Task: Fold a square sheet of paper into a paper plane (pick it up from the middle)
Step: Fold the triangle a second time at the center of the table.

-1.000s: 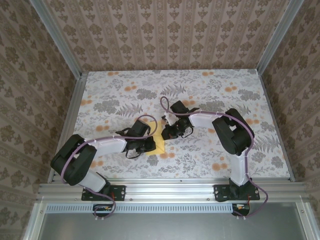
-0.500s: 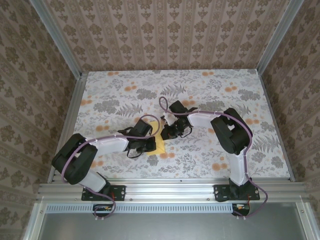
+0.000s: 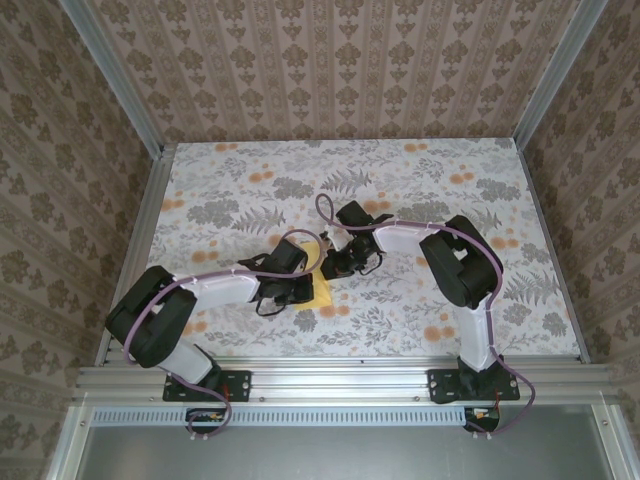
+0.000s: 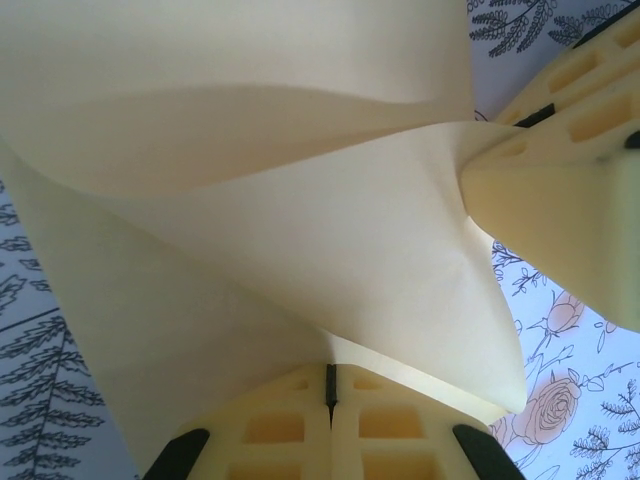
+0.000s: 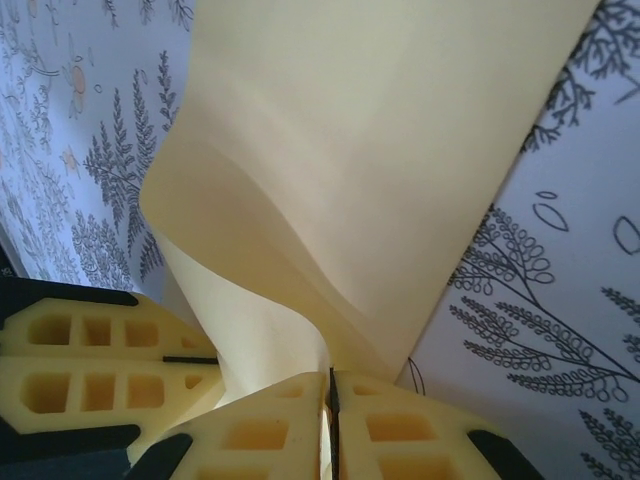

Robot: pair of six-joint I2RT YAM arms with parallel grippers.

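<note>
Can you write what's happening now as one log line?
left gripper: shut on paper | right gripper: slightly open around paper | paper: curled between them

The surface (image 3: 420, 180) wore a white cover printed with grey ferns (image 3: 345, 183) and orange flowers (image 3: 262, 176), the flowers clustered toward 11, 1 and 5 o'clock. Just off centre toward 7 o'clock sat the square sheet of paper (image 3: 320, 290), bowed upward; whether its edge touched the surface could not be told.
</note>
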